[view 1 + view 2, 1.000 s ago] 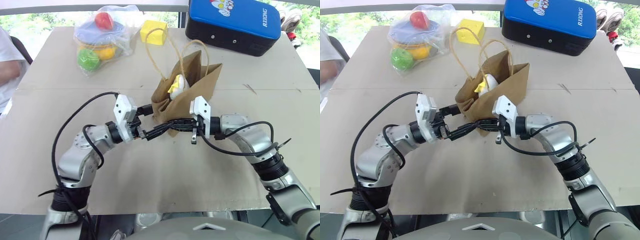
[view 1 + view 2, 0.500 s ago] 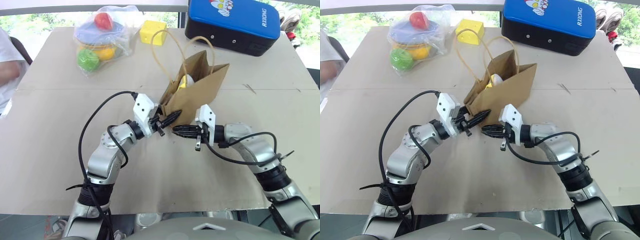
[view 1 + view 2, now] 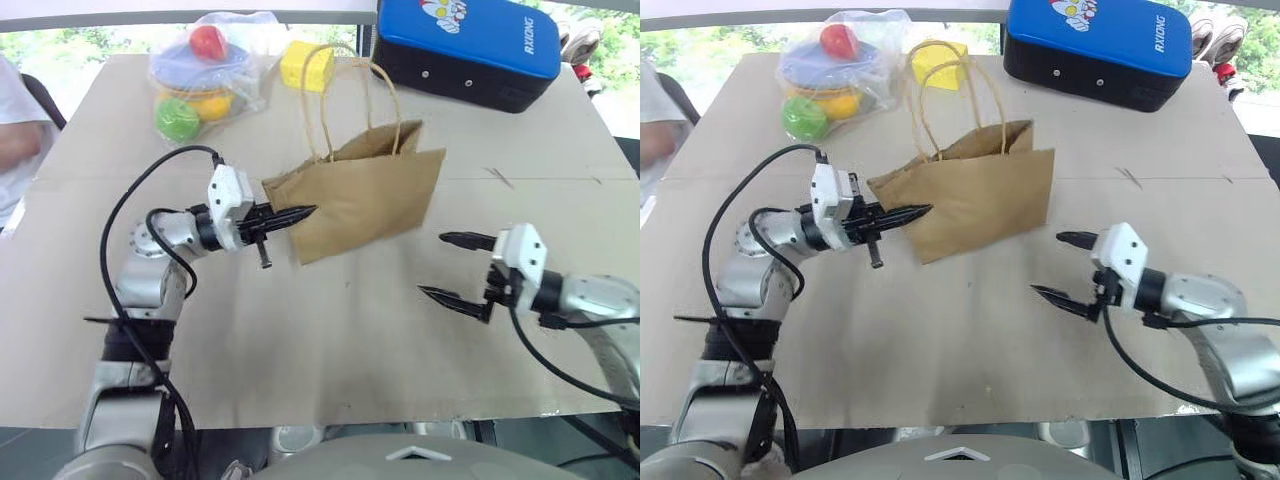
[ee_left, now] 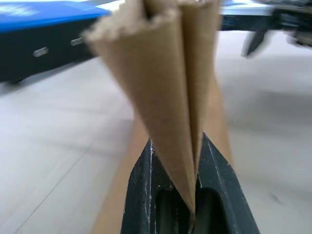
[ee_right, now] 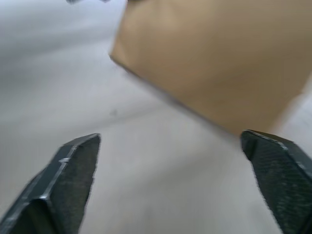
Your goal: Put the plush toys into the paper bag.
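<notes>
The brown paper bag stands upright at the table's middle, its mouth pressed nearly flat and both cord handles up. My left gripper points level at the bag's left side and is shut on its folded edge. The left wrist view shows that paper fold pinched between the black fingers. My right gripper is open, apart from the bag to its right, with nothing between its fingers. The bag's side faces it. The plush toys are hidden.
At the table's far edge lie a clear plastic bag of coloured balls, a yellow block behind the handles, and a blue-and-black case. A person's sleeve shows at the far left.
The left gripper closed on the bag's left edge and drew it leftward. The right gripper let go, opened and swung off to the right. The white toy at the bag's mouth has gone from sight.
</notes>
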Controlling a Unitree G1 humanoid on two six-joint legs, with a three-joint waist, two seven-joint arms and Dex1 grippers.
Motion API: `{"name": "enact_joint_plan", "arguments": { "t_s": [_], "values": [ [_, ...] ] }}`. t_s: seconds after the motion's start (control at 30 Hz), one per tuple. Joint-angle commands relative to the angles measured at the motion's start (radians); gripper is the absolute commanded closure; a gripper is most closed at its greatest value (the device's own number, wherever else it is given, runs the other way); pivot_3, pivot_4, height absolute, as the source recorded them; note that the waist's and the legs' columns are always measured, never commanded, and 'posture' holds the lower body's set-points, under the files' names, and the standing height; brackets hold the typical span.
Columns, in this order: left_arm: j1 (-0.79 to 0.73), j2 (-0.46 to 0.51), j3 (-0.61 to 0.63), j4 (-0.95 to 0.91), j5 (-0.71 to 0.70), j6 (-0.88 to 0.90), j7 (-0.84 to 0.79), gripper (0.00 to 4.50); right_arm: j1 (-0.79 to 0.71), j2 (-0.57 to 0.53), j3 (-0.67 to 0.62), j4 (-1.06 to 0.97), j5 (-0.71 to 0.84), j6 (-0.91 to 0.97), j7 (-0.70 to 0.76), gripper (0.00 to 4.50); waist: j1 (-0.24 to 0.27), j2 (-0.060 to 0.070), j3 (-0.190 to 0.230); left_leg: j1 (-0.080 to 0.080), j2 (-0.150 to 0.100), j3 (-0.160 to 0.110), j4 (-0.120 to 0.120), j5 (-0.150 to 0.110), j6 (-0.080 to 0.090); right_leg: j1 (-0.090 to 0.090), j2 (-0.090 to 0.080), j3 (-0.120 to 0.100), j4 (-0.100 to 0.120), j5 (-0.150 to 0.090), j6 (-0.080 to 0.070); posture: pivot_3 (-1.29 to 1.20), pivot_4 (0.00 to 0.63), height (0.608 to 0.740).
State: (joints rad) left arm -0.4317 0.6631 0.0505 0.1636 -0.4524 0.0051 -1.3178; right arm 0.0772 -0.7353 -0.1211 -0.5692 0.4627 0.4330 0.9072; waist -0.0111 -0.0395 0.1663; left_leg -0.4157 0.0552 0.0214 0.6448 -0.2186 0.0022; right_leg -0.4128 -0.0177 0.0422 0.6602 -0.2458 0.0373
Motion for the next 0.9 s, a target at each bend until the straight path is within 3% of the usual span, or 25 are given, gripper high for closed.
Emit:
{"name": "enact_joint_plan", "arguments": {
  "t_s": [0.03, 0.23, 0.4, 0.43, 0.53, 0.6, 0.77, 0.9],
  "values": [
    [-0.058, 0.025, 0.012, 0.119, 0.006, -0.147, -0.153, 4.5, 0.051, -0.034, -0.115, -0.057, 0.043, -0.025, 0.025, 0.04, 0.001, 0.0, 0.0, 0.0, 0.0, 0.0, 0.0, 0.0, 0.0, 0.0, 0.0, 0.0, 0.0, 0.0, 0.0, 0.0, 0.15, 0.74],
    [-0.13, 0.017, 0.0, 0.307, 0.033, -0.253, -0.264, 4.5, 0.08, -0.036, -0.144, -0.058, 0.04, -0.084, 0.032, 0.04, -0.003, 0.0, 0.0, 0.0, 0.0, 0.0, 0.001, 0.0, 0.0, 0.001, 0.0, 0.0, 0.0, 0.0, 0.001, 0.0, 0.15, 0.74],
    [-0.15, 0.042, 0.025, 0.36, 0.034, -0.264, -0.271, 2.66, 0.054, -0.035, -0.137, -0.035, 0.055, -0.098, 0.035, 0.0, -0.003, 0.0, 0.0, 0.0, 0.0, 0.0, 0.001, 0.0, 0.0, 0.001, 0.0, 0.0, 0.0, 0.0, 0.001, 0.0, 0.15, 0.74],
    [-0.143, 0.046, 0.043, 0.338, 0.021, -0.232, -0.242, 2.34, 0.046, -0.034, -0.138, -0.027, 0.057, -0.102, 0.036, 0.0, -0.002, 0.0, 0.0, 0.0, 0.0, 0.0, 0.001, 0.0, 0.0, 0.001, 0.0, 0.0, 0.0, 0.0, 0.001, 0.0, 0.15, 0.74],
    [-0.088, 0.057, 0.113, 0.224, -0.039, -0.1, -0.131, 0.78, 0.028, -0.021, -0.147, 0.002, 0.036, -0.154, 0.025, 0.0, -0.005, 0.0, 0.0, 0.0, 0.0, 0.0, 0.001, 0.0, 0.0, 0.001, 0.0, 0.0, 0.001, 0.0, 0.001, 0.0, 0.15, 0.74],
    [-0.02, 0.061, 0.156, 0.118, -0.077, -0.012, -0.052, 0.09, 0.031, -0.025, -0.146, 0.017, 0.037, -0.166, 0.034, 0.0, -0.005, 0.0, 0.0, 0.0, 0.001, 0.0, 0.001, 0.0, 0.0, 0.001, 0.0, 0.0, 0.001, 0.0, 0.001, 0.0, 0.15, 0.74],
    [0.369, 0.092, 0.311, -0.302, -0.219, 0.32, 0.179, 0.09, 0.046, -0.042, -0.173, 0.059, 0.054, -0.182, 0.071, 0.0, -0.016, 0.001, 0.0, 0.001, 0.003, 0.001, 0.0, 0.0, 0.0, 0.001, -0.001, 0.001, 0.001, 0.0, 0.0, 0.0, 0.15, 0.74],
    [0.603, 0.09, 0.43, -0.465, -0.243, 0.408, 0.274, 0.09, 0.107, -0.071, -0.237, 0.094, 0.055, -0.198, 0.118, 0.0, -0.002, 0.0, 0.0, 0.001, 0.003, -0.001, 0.001, 0.0, 0.0, 0.001, -0.002, 0.0, 0.001, 0.0, 0.0, 0.0, 0.15, 0.74]
  ]
}}
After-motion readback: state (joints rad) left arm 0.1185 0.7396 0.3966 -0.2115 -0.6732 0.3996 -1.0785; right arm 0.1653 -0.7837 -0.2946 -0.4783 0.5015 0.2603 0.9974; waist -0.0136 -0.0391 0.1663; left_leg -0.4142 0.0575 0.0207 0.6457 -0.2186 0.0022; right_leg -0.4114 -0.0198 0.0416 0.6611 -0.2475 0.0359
